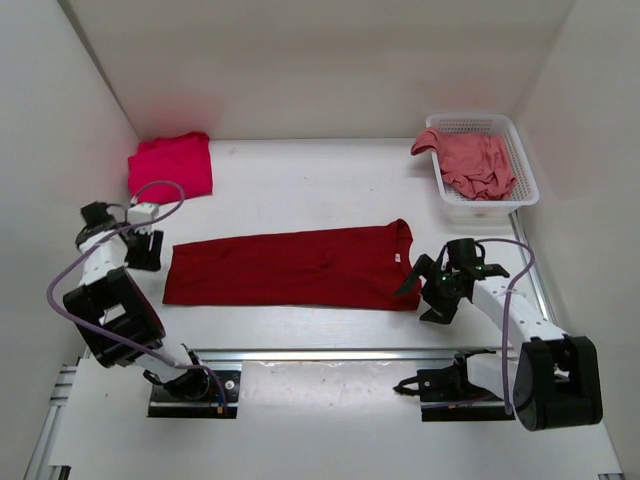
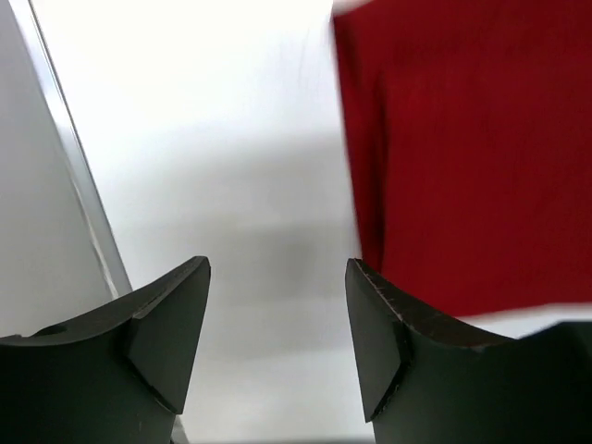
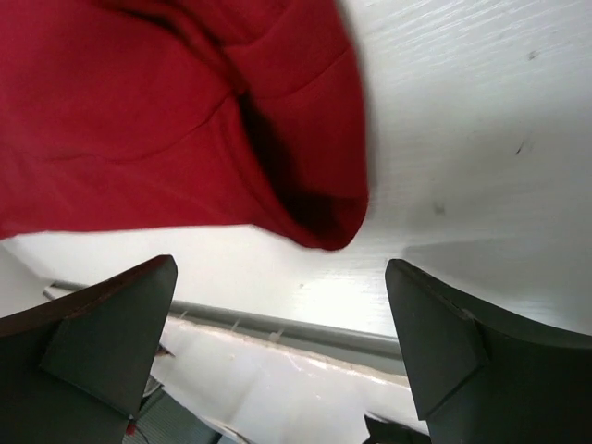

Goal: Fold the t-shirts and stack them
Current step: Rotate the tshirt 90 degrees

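A dark crimson t-shirt [image 1: 290, 266] lies folded into a long strip across the middle of the table. Its hem end [image 2: 462, 157] fills the right of the left wrist view, and its collar end [image 3: 185, 120] fills the top of the right wrist view. My left gripper [image 1: 145, 250] stands open just left of the strip, nothing between its fingers. Just off the strip's right end, my right gripper [image 1: 428, 288] is open wide and empty. A bright pinkish-red t-shirt [image 1: 170, 165] lies folded at the back left. A faded salmon pink t-shirt [image 1: 478, 162] is bunched in the basket.
The white mesh basket [image 1: 525, 165] stands at the back right against the wall. White walls close the table on the left, back and right. A metal rail [image 1: 330, 352] runs along the near edge in front of the arm bases.
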`<state>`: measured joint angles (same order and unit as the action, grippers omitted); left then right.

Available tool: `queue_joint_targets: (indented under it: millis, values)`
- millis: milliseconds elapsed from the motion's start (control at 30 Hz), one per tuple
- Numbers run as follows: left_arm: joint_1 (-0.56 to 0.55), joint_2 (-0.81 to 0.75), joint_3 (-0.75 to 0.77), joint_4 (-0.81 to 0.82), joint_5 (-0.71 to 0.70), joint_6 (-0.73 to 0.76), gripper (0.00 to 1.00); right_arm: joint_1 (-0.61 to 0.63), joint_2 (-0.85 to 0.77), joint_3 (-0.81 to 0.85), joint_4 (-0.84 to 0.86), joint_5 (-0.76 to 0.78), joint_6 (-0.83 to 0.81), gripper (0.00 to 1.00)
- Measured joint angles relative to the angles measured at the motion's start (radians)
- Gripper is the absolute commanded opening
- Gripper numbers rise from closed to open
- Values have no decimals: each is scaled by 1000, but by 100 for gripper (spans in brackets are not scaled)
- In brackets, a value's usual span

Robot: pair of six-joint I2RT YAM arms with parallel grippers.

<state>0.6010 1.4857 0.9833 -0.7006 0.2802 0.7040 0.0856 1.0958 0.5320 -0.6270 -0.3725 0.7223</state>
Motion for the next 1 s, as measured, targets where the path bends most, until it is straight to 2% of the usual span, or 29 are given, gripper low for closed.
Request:
queue_joint_targets:
  millis: [167,267,333,433,467,500,533,600,667,767,833,967,1000]
  values:
    - [-207,114,106,131,-44,-119,72,61,125,40,8,69,29,99]
    - [-251,190,140,201,-46,-196,70,107,199,105,15,113,30,98]
    - [-254,234,156,214,-42,-220,66,126,227,126,31,131,31,93]
    - [-251,282,164,203,-25,-224,60,135,245,129,41,141,34,66]
    - [-249,291,164,194,-19,-222,55,135,248,128,43,145,34,47]
    - [-249,296,162,188,-14,-219,46,134,251,128,46,145,34,28]
    - [-248,298,158,183,-11,-218,42,130,254,128,52,144,35,4]
    - [-248,300,152,174,-11,-205,15,120,261,127,62,135,35,0]
    - [-247,304,152,167,-11,-196,6,100,278,130,68,128,28,0]
    - [-235,308,152,154,-6,-196,5,69,340,171,53,121,-3,0]
    - [-213,308,152,147,1,-196,5,61,417,257,25,123,-37,1]
    - [-150,307,151,106,9,-181,9,59,606,507,8,134,-110,0]
    - [-140,306,149,94,10,-172,13,59,650,570,0,136,-126,0]
